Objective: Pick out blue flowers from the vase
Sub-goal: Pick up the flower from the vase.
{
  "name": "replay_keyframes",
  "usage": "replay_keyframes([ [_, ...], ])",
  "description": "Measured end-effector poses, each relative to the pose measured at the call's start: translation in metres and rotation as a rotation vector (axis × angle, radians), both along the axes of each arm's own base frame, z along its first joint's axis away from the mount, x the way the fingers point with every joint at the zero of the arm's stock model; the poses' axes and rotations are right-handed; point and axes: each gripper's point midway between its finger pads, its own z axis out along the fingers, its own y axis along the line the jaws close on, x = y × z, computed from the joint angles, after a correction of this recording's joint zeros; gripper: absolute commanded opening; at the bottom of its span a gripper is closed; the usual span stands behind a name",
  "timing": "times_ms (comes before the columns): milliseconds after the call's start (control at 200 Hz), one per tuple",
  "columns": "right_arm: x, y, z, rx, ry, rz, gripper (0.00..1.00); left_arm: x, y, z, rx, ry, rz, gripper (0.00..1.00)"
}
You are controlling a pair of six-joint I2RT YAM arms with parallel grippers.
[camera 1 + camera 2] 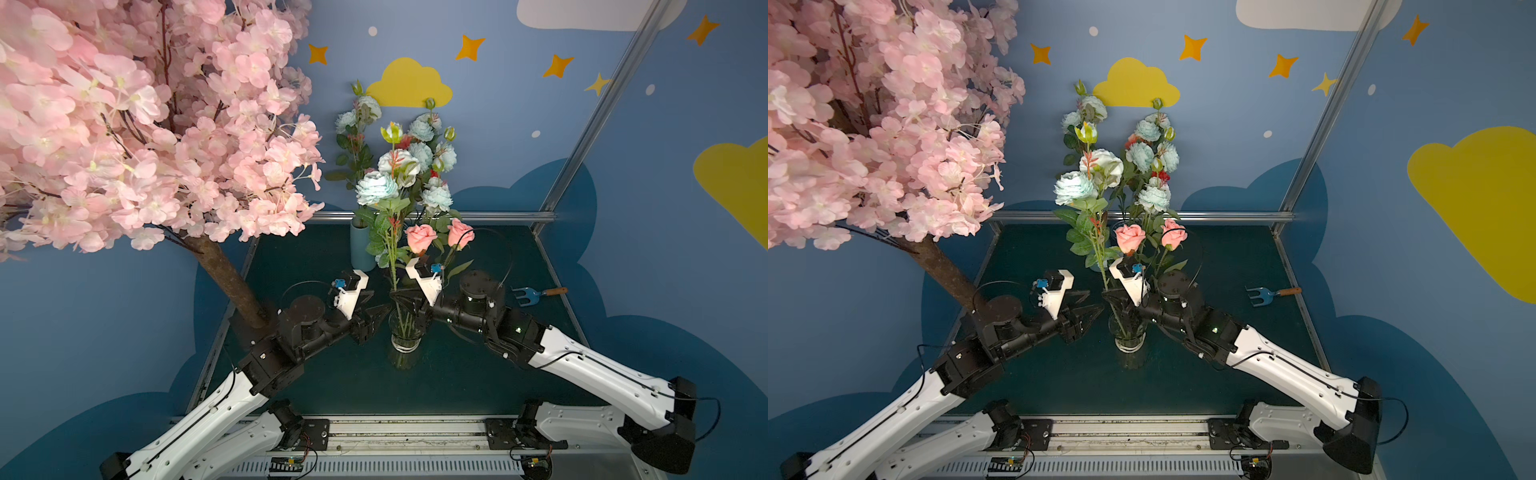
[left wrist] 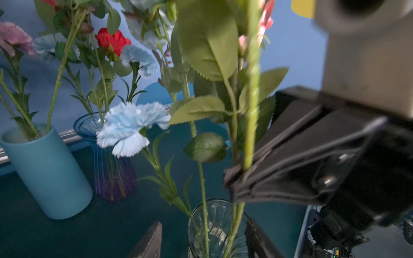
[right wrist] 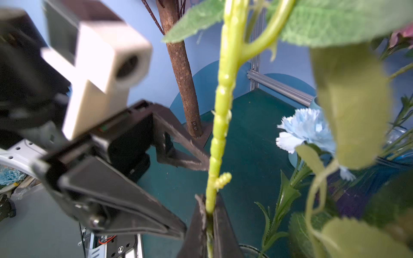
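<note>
Dark green worktop [image 1: 478, 374]: my right claw [image 3: 209, 214] is pinched tight on a blue flower stalk [image 3: 220, 125] just above the glass vase [image 1: 405, 336] (its foot inside the glass); my left claw [image 1: 374, 306] gapes empty alongside.

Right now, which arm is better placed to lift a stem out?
Right. The right gripper is shut on a green stem above the glass vase; the left gripper is open, holding nothing.

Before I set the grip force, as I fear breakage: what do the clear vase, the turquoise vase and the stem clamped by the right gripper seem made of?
Clear vase: probably glass, glossy and ribbed; stems show through it.
Turquoise vase: opaque, matte; ceramic or plastic, cannot tell.
Stem: moulded plastic, shiny, with regular bead-like segments.
</note>
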Motion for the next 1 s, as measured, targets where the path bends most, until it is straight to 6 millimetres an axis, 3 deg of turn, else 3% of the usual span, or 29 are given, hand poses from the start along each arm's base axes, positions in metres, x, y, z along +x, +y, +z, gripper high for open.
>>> replay_keyframes([
  [195,0.004,-0.006,0.034,0.048,-0.054,-0.008,0.00,0.009,0.011,-0.050,0.060,0.011,0.079,0.59],
  [526,-0.002,-0.022,0.085,0.126,-0.118,0.010,0.00,0.018,0.033,-0.082,0.103,-0.035,0.190,0.61],
  [821,-0.017,-0.050,0.138,0.237,-0.136,0.041,0.00,0.028,0.040,-0.146,0.221,0.078,0.232,0.64],
  [1001,-0.028,-0.086,0.153,0.263,-0.125,0.012,0.00,0.033,0.043,-0.160,0.240,0.125,0.249,0.65],
])
